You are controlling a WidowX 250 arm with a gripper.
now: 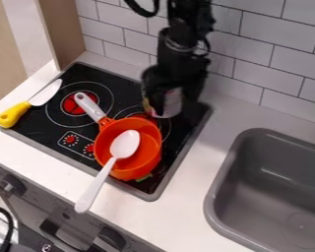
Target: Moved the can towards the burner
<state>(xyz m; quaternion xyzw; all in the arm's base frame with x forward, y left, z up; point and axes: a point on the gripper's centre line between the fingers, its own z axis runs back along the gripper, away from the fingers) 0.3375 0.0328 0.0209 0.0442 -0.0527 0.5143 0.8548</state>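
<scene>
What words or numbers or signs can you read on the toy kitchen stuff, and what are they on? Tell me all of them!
None that I can read for sure.
The can: there is a coloured label, but it is blurred and partly hidden.
The red dials on the stove top: the little light marks around them are too small to read.
</scene>
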